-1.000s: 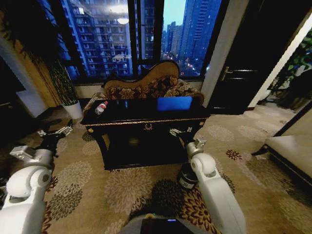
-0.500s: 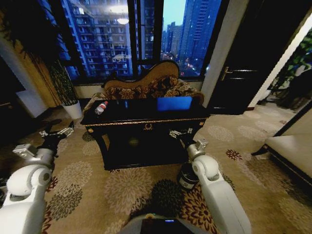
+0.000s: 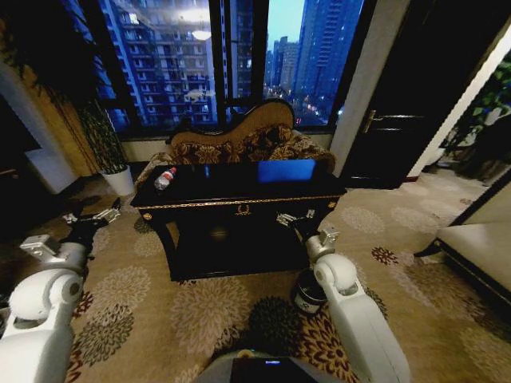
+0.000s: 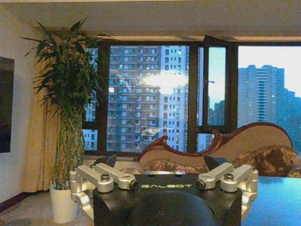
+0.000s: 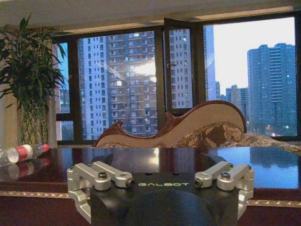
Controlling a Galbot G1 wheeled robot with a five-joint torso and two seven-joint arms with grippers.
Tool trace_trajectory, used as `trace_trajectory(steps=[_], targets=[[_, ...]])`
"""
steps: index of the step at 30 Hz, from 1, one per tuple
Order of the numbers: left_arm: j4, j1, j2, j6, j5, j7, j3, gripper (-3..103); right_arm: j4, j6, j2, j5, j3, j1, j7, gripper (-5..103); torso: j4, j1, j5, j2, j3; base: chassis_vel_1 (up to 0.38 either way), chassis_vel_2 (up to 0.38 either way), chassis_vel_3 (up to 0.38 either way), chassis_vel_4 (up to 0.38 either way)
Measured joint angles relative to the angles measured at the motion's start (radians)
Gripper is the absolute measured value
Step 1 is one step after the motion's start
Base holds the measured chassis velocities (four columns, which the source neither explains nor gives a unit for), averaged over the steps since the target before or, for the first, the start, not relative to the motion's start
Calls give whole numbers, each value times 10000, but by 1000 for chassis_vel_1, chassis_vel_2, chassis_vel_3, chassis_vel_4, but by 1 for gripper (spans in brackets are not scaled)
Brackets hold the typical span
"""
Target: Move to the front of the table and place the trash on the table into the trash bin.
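Glossy black table [image 3: 239, 187] straight ahead, near; approach judged nearly complete. No trash moved yet: clear plastic bottle [image 3: 164, 177], red cap and red-white label, lying on its side at the far left corner of the tabletop. Trash bin [image 3: 307, 292] on the carpet at the near right corner of the table, partly behind the right arm. Left gripper [image 3: 93, 216] off the table's left end, above the carpet, fingers spread, holding nothing. Right gripper [image 3: 294, 216] just before the table's front edge, right of the gold emblem [image 3: 242, 209], likewise spread and empty. Pick and drop both outstanding.
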Motion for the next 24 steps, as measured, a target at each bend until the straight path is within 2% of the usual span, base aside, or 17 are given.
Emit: trace_trajectory(steps=[24], targets=[[-8,11,-85,-39,-3,45,11,100,20,44,2,-39,-158,-155,0,100,0,2,0,-1,1,-120,122,112,-120]])
